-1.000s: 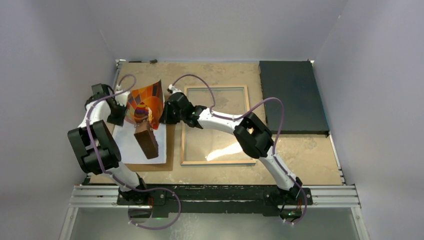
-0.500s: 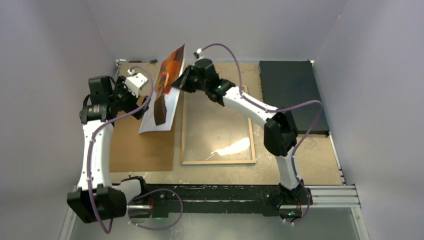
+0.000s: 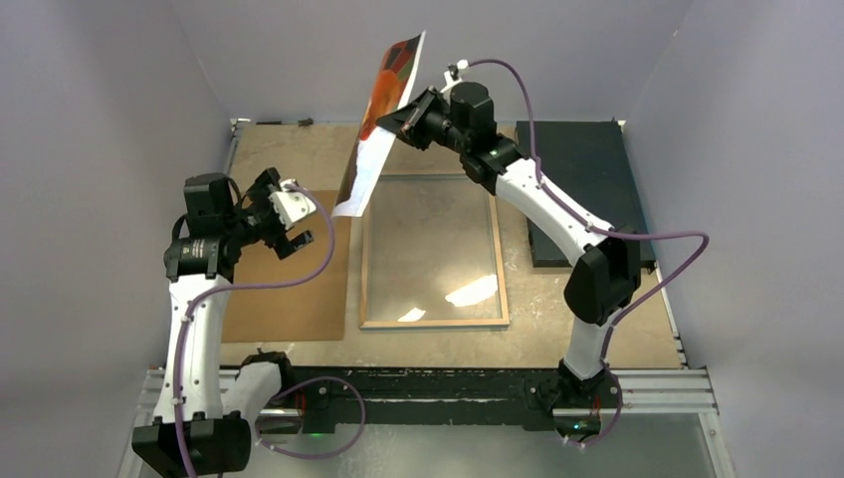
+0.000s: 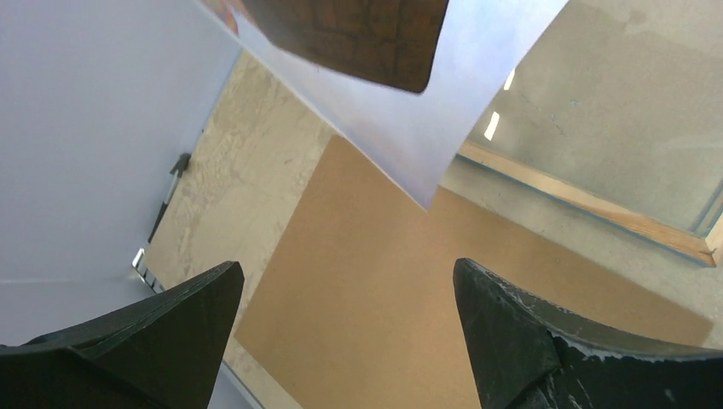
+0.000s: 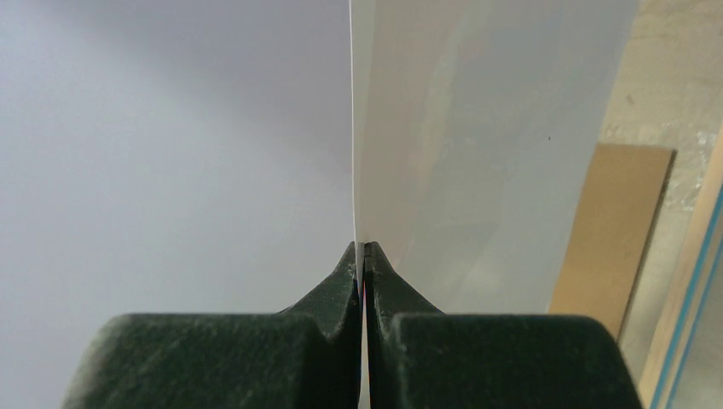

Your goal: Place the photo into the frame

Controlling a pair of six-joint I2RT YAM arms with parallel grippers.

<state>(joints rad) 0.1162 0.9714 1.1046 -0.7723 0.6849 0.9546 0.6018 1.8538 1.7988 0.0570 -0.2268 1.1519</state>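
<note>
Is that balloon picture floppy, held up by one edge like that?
Probably bendy: the photo looks paper-thin edge-on. Likely very light, since the right hand holds it aloft by one edge pinch. It hangs almost straight, so perhaps slightly stiff.

I see the photo [image 3: 381, 119] orange-red with darker panels, paling toward its lower end, its back plain white. The frame [image 3: 435, 322] has a tan-brown rim and a thin blue edge. At its 9 o'clock the board [image 3: 289, 284] is flat brown; at 2 o'clock the mat [image 3: 582, 189] is near-black; the table [image 3: 597, 309] is mottled beige.
</note>
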